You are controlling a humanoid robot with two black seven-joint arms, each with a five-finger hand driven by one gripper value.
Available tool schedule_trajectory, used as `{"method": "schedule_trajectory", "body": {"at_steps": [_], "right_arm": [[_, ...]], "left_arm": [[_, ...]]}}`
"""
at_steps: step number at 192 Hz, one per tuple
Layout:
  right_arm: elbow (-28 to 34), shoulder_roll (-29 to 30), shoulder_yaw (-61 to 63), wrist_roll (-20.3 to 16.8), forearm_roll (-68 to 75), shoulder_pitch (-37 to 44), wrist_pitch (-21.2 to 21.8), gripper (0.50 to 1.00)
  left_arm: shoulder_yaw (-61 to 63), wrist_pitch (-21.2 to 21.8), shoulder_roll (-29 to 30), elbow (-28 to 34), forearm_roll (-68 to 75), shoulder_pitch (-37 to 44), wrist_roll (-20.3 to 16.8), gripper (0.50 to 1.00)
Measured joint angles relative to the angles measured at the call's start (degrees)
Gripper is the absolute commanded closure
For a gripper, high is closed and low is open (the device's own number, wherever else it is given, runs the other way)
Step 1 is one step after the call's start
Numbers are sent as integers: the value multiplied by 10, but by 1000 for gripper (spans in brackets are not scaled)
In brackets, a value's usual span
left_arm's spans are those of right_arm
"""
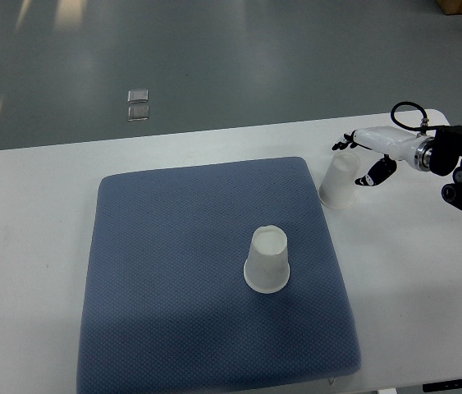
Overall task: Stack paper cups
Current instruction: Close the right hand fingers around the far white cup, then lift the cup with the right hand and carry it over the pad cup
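A white paper cup stands upside down on the blue mat, right of the mat's middle. A second white paper cup stands on the white table just off the mat's upper right corner, narrow end up and slightly tilted. My right hand reaches in from the right edge and hovers at that cup's upper right side. Its black fingers are spread, several above the cup and one to its right. They are not closed around the cup, and I cannot tell whether they touch it. The left arm is out of view.
The mat covers most of the table's middle. Bare table lies left of the mat and along the right side. Beyond the table's far edge is grey floor with a small pale object on it.
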Motion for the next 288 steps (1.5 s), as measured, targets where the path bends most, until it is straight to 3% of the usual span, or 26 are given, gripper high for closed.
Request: {"method": "schedule_trajectory", "body": {"at_steps": [70,136,149,184,210,288], "right_arm": [[0,8,0,1,1,-1,1,707],[0,7,-6,1,-2,-1,2,895],[0,7,-6,1,-2,-1,2,918],[11,-4,-2,2,4,26,2,920],[57,-37,2,3,18,75,20,926],[267,-92,3,1,146,230,137,938]], "left_arm": [[0,0,0,0,0,0,0,500],[0,0,0,0,0,0,0,500],[0,0,0,0,0,0,0,500],[0,0,0,0,0,0,0,500],[0,0,0,0,0,0,0,500],[0,0,0,0,0,0,0,500]]}}
